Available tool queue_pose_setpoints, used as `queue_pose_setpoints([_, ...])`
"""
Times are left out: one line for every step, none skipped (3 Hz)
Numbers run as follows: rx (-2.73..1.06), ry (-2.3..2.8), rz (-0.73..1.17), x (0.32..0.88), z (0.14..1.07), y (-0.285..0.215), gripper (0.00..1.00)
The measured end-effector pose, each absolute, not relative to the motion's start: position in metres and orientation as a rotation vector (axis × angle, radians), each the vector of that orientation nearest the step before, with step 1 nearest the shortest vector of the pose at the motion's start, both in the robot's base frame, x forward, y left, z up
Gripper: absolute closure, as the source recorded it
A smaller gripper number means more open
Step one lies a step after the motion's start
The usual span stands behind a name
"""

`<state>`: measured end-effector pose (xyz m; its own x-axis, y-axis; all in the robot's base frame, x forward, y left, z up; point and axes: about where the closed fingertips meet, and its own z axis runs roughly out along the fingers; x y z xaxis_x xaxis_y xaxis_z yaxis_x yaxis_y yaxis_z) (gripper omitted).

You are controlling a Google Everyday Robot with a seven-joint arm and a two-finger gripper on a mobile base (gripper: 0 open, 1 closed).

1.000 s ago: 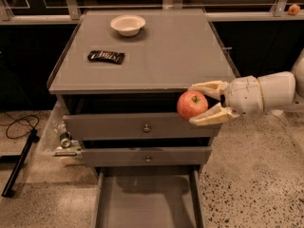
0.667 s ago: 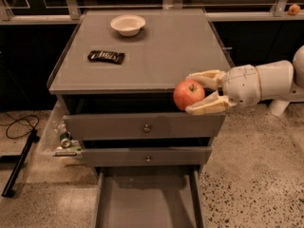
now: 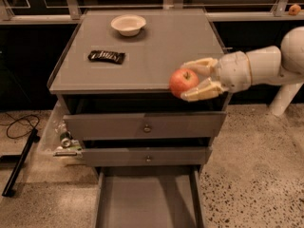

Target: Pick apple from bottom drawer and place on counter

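The red apple [image 3: 183, 82] with yellowish patches is held between my gripper's pale fingers [image 3: 203, 91]. My gripper [image 3: 188, 80] reaches in from the right and is shut on the apple, holding it in the air over the front right edge of the counter [image 3: 152, 56]. The bottom drawer [image 3: 147, 198] is pulled out below, and its grey floor is bare.
A white bowl [image 3: 128, 24] stands at the back of the counter. A dark snack bar [image 3: 107, 56] lies at its left. The two upper drawers [image 3: 145, 125] with round knobs stand slightly open. A tiny orange fruit [image 3: 295, 9] sits far back right. Cables and clutter lie left of the cabinet.
My gripper has carried the apple up and to the left, from in front of the top drawer to over the counter's front edge.
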<state>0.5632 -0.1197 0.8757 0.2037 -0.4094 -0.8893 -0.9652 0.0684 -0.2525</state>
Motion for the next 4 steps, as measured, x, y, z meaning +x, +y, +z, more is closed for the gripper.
queue_pose_setpoints([-1.48, 1.329, 0.761, 0.608, 0.9, -0.105, 1.0])
queue_pose_setpoints([-1.391, 1.313, 0.74, 0.652, 0.937, -0.106, 1.0])
queue_pose_setpoints([-1.268, 1.409, 0.626, 0.678, 0.963, -0.125, 1.0])
queue_pose_setpoints([-1.176, 1.538, 0.588, 0.71, 0.943, -0.123, 1.0])
